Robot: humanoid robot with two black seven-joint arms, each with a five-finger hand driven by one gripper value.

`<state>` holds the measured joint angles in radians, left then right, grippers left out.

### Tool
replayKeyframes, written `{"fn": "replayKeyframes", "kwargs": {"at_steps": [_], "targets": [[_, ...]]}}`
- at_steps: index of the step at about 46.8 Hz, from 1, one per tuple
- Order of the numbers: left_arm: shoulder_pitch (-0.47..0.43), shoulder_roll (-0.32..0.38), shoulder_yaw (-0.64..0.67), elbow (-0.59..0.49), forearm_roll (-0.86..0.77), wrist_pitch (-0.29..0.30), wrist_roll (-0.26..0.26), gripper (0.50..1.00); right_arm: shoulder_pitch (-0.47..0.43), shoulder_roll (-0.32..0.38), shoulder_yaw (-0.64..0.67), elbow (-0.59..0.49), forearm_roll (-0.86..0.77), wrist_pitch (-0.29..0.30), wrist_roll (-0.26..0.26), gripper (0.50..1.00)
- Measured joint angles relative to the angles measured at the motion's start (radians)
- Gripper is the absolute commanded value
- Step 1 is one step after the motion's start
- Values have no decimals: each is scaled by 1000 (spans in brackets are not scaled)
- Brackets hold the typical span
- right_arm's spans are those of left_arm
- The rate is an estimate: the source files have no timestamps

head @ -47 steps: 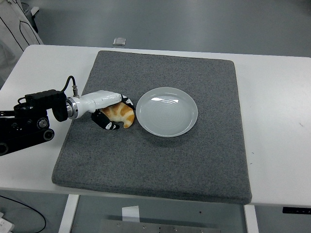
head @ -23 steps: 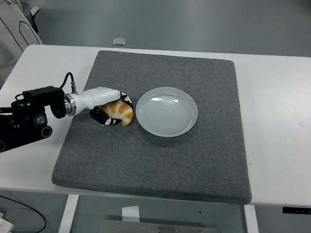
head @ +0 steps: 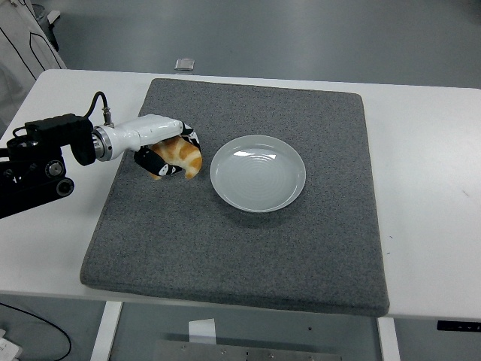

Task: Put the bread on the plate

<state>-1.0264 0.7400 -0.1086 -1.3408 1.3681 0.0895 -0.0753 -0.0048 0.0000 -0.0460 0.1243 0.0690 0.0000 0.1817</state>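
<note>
One arm was seen in the head view, entering from the left edge and reaching over the white table point(head: 421, 150) onto the grey mat point(head: 248, 248). The left hand point(head: 167, 152) was found clamped on the bread point(head: 183, 155), its black fingers point(head: 159, 167) curled around the golden-brown piece from below and from the side nearest the arm. The white wrist section was angled slightly down toward the mat, and a black cable was seen rising from the joint behind it.

The bread was held at the left part of the mat, just beside the left rim of the plate point(head: 258, 200) but apart from it. Whether the bread was touching the mat or was lifted just clear of it could not be told from this view. Its curved orange end was pointed down and toward the plate.

The plate, pale and round with faint concentric rings, was lying flat near the middle of the mat, with nothing on it.

A small grey object point(head: 184, 65) was seen on the floor beyond the far edge of the table.
</note>
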Motion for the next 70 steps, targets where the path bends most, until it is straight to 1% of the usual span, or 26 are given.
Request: {"fn": "replayKeyframes", "kwargs": {"at_steps": [6,15,23,30,38,43,48,55,70], "targets": [[-33,17,-1,-25,0,1,0,500,0,0,0,0,0,0,0,932],[-108,41,-4,-29,0,-4,0,500,-1,0,0,0,0,0,0,932],[-174,74,-26,-29,-13,-64,0,500,0,0,0,0,0,0,1,932],[-205,77,-60,-29,-27,-111,-1,500,0,0,0,0,0,0,0,932],[-256,79,-85,-29,-91,-164,-1,500,0,0,0,0,0,0,0,932],[-288,81,-106,-28,-129,-214,-1,500,0,0,0,0,0,0,0,932],[-305,82,-106,-25,-136,-233,-1,500,0,0,0,0,0,0,0,932],[-308,60,-107,-23,-136,-234,0,500,0,0,0,0,0,0,0,932],[-322,-42,-108,-14,-135,-234,2,500,0,0,0,0,0,0,0,932]]}}
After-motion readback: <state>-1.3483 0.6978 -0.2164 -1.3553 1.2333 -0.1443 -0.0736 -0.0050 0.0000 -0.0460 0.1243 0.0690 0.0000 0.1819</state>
